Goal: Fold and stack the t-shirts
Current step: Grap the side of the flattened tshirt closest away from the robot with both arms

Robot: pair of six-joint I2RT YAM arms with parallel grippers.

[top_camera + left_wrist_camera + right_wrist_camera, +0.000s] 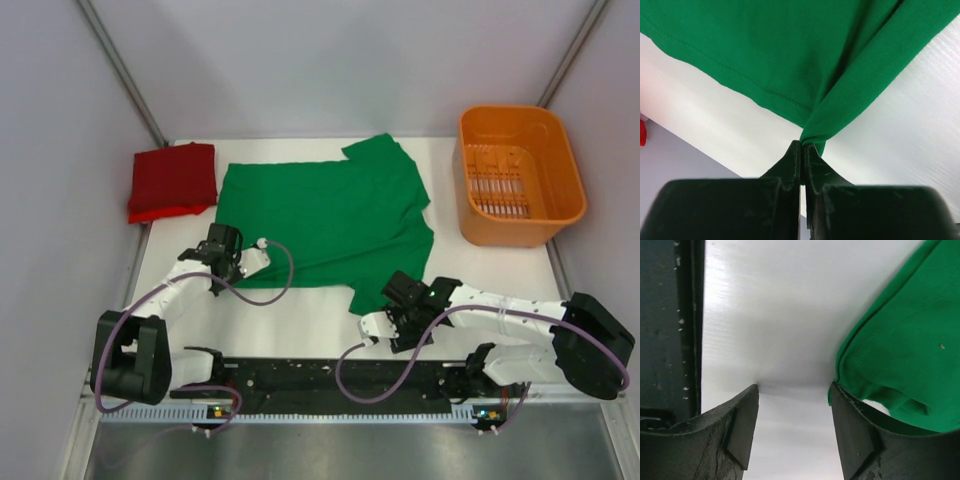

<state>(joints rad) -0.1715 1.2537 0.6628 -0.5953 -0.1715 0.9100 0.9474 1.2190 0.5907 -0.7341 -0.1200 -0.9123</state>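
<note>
The bright green t-shirt (320, 215) lies spread flat on the white table (480, 270). The dark red t-shirt (172, 180) lies folded at the back left. My left gripper (225, 250) is at the green shirt's near left corner. In the left wrist view it (804, 145) is shut on a pinched fold of the green cloth (790, 50). My right gripper (378, 312) is open and empty at the shirt's near right sleeve. In the right wrist view its (794, 390) right finger touches the edge of the green cloth (905, 355), with bare table between the fingers.
An orange plastic basket (510, 112) stands at the back right. Grey walls close in the table on the left, back and right. A black rail (330, 385) with the arm bases runs along the near edge. A sliver of red (642, 132) shows in the left wrist view.
</note>
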